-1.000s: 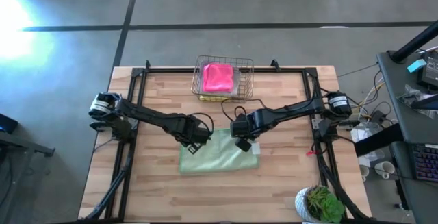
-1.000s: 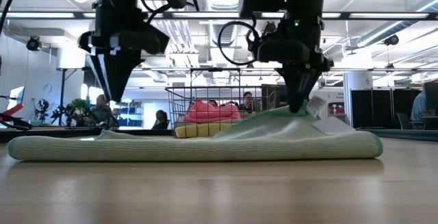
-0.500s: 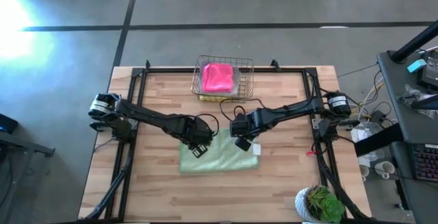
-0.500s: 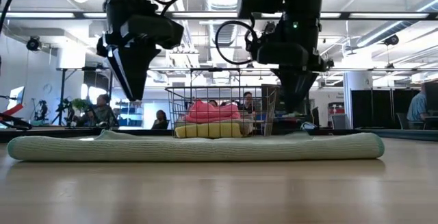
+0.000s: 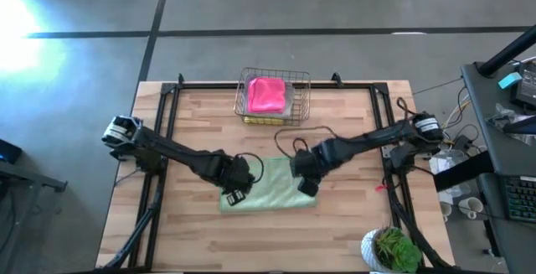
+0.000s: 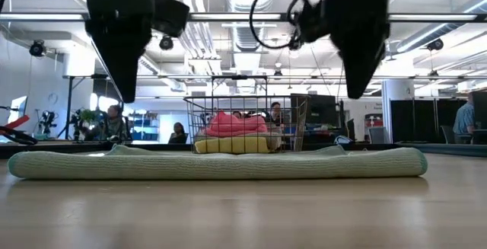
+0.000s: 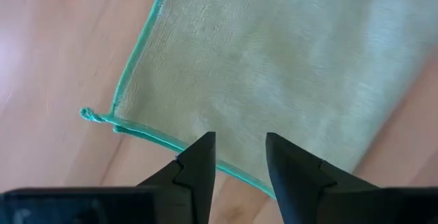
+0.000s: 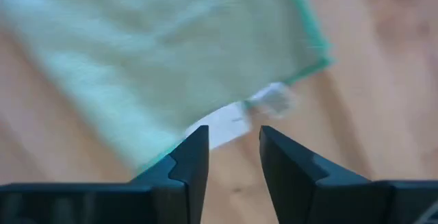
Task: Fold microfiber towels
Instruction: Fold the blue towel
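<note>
Desk: wooden top (image 5: 352, 123); open workroom beyond.
Towel: pale sage green towel (image 5: 270, 192) flat mid-desk, already folded once.
Basket: wire basket (image 5: 302, 85) at the far edge, holding the hot pink towel (image 5: 266, 95).
Left tool (image 7: 236, 157): spread, empty, over the towel's left corner.
Right tool (image 8: 230, 148): spread, empty, over its white tag (image 8: 222, 125).
Risk: I may pinch only the top layer; the fold would peel open.

Open-plan lab: exposed ceiling ducts (image 6: 228, 5), seated people (image 6: 114, 123) (background), cluttered workbench (image 5: 511, 140).

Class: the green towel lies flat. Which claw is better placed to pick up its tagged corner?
Probably the right claw: it hangs open just above the pale sage green towel's white tag. The left claw hovers over the opposite end.
</note>
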Controlling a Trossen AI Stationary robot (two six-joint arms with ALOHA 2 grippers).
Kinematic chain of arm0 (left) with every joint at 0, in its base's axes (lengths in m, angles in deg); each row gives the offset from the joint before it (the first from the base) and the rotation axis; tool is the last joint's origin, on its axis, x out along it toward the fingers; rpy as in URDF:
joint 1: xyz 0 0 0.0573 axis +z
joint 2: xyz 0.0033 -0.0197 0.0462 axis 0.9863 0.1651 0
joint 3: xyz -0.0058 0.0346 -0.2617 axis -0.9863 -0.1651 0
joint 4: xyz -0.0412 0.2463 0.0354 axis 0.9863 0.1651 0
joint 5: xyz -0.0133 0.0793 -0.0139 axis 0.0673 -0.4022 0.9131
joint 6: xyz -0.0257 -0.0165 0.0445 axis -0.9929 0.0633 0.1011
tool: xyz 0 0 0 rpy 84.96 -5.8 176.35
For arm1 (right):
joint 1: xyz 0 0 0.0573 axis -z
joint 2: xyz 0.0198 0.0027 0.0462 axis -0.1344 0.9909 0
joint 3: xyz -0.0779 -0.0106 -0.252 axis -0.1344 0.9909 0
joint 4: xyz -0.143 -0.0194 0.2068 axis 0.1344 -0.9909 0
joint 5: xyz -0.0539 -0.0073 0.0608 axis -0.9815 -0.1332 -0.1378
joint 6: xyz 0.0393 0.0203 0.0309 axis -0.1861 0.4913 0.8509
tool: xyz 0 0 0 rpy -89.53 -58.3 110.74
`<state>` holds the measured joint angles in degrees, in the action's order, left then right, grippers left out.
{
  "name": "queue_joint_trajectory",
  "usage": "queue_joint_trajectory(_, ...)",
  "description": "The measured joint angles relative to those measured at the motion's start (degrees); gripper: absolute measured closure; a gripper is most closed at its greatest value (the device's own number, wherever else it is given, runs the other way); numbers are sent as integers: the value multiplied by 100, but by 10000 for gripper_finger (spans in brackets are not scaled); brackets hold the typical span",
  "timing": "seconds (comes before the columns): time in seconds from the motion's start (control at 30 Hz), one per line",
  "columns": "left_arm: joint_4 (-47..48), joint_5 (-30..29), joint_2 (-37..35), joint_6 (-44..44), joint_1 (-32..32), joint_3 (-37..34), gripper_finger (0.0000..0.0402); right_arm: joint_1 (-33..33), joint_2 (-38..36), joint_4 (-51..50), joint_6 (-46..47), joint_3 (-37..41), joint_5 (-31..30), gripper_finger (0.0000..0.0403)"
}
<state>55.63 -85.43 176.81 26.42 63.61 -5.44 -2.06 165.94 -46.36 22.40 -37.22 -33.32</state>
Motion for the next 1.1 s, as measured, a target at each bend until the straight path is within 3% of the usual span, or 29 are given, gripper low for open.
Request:
queue_joint_trajectory(0.13, -302, -249, -92, -247, -219, -153, 288, -557, -76, 675, 419, 165, -1, 295)
queue_joint_trajectory(0.37, -1867, -255, -145, -65, -310, -822, 288, -1021, 235, 1831, 1473, 216, -47, 318)
queue_joint_trajectory(0.6, -2554, -151, -466, 120, -310, -1518, 288, -1165, 548, 1883, 2441, 225, -46, 389)
queue_joint_trajectory(1.1, -4322, -98, -624, 74, -266, -2969, 288, -1110, 815, 2045, 3561, 759, -194, 394)
